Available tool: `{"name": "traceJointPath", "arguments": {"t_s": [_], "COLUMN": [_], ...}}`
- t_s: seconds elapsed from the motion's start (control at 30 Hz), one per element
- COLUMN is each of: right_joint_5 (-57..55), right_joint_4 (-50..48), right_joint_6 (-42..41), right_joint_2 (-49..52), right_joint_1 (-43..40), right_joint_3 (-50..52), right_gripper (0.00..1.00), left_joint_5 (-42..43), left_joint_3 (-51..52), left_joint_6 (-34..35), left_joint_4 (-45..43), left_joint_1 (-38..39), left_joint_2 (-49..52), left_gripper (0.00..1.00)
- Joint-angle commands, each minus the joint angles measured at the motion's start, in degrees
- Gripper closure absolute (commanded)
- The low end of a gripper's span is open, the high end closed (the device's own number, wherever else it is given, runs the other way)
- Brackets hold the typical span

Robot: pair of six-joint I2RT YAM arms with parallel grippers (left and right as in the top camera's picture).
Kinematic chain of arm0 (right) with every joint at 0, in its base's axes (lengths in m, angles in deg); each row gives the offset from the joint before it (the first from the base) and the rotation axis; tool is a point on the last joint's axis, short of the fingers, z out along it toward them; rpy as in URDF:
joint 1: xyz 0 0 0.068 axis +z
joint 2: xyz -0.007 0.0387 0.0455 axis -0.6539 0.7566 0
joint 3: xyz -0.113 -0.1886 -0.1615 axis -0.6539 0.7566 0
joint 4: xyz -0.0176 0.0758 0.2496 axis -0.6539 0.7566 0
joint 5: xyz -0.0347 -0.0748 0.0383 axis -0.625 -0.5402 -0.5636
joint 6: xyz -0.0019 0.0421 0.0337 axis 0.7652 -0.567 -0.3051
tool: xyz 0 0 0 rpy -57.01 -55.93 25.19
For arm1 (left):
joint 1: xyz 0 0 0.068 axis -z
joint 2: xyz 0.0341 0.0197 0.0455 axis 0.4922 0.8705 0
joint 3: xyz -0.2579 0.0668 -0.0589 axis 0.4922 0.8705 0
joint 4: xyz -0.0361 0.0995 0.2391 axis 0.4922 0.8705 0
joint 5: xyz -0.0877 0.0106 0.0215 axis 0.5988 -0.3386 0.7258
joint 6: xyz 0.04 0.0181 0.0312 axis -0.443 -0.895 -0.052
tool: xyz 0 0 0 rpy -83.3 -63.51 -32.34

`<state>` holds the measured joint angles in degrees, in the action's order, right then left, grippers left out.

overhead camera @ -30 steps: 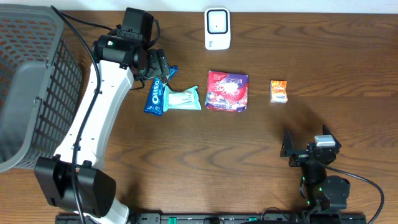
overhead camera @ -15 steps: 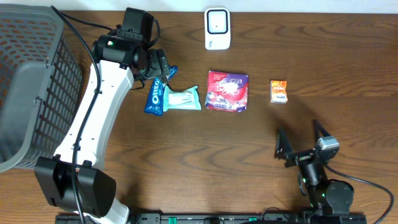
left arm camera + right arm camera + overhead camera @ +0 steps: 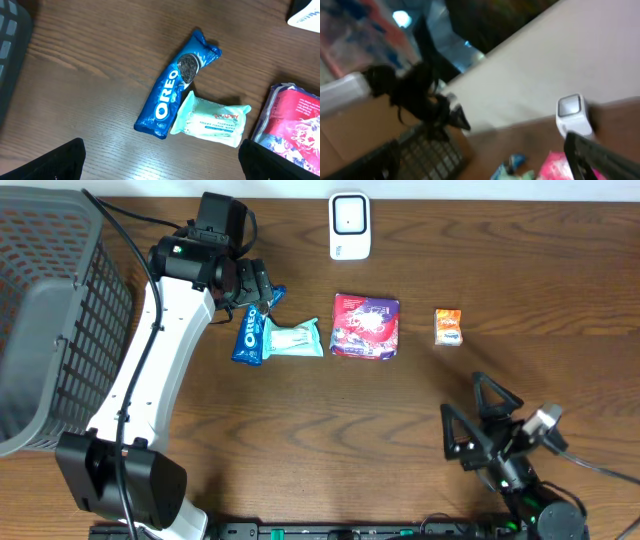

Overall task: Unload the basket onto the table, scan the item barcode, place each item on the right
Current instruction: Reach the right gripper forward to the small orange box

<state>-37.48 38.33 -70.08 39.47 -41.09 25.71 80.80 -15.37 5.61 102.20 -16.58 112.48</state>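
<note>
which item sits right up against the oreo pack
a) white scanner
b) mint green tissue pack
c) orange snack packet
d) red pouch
b: the mint green tissue pack lies with its edge against the lower side of the oreo pack.

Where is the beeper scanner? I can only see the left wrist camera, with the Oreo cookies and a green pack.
Observer: The white scanner stands at the far edge of the table, beyond the red packet.
Operator: Is there more stuff to scan?
Observer: Yes. A small orange packet lies on the red packet's other side from your cookies, apart from it.
Operator: What's the other arm doing?
Observer: The right gripper is open and holds nothing. It is near the table's front edge, away from every item.
</note>
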Motion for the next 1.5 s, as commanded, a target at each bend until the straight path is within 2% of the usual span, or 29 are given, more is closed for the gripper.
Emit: {"name": "traceJointPath", "arguments": {"t_s": [0.0,0.13,0.3,0.43,0.53,0.7,0.8,0.9,0.97,1.07,1.13,1.33,1.47], "right_joint_5": [-7.26,-15.80,-25.35,-20.44,-17.05,-14.60,-22.12,-22.45,-18.38,-13.66,-10.19,6.34,7.08], "right_joint_4": [10.97,30.93,47.47,59.25,64.11,61.88,60.48,58.86,57.07,53.86,51.63,45.86,44.26], "right_joint_6": [7.96,18.64,26.12,34.97,36.35,36.81,36.72,37.07,39.39,40.72,40.85,45.40,45.40], "right_joint_2": [5.09,18.29,39.17,57.02,66.51,76.30,81.35,86.71,90.58,95.51,98.71,106.18,109.57], "right_joint_1": [0.13,0.11,-0.09,-0.46,-0.46,-0.55,-1.16,-3.02,-4.68,-6.99,-8.68,-11.50,-11.21], "right_joint_3": [-9.57,-23.74,-40.81,-55.08,-62.16,-65.18,-65.18,-65.18,-65.18,-65.18,-65.18,-65.18,-65.18], "right_gripper": [0.01,0.01,0.01,0.01,0.01,0.01,0.01,0.11,0.21,0.23,0.30,0.30,0.37], "left_joint_5": [-0.52,-0.52,-0.52,-0.52,-0.52,-0.52,-0.52,-0.52,-0.52,-0.52,-0.52,-0.52,-0.52], "left_joint_3": [-0.31,-0.31,-0.31,-0.31,-0.31,-0.31,-0.31,-0.31,-0.31,-0.31,-0.31,-0.31,-0.31], "left_joint_6": [-0.11,-0.11,-0.11,-0.11,-0.11,-0.11,-0.11,-0.11,-0.11,-0.11,-0.11,-0.11,-0.11], "left_joint_4": [0.28,0.28,0.28,0.28,0.28,0.28,0.28,0.28,0.28,0.28,0.28,0.28,0.31], "left_joint_1": [-0.07,-0.07,-0.07,-0.07,-0.07,-0.07,-0.07,-0.07,-0.07,-0.07,-0.07,-0.07,-0.07], "left_joint_2": [0.37,0.37,0.37,0.37,0.37,0.37,0.37,0.37,0.37,0.37,0.37,0.37,0.37], "left_gripper": [0.02,0.02,0.02,0.02,0.02,0.02,0.02,0.02,0.02,0.02,0.02,0.02,0.02]}}
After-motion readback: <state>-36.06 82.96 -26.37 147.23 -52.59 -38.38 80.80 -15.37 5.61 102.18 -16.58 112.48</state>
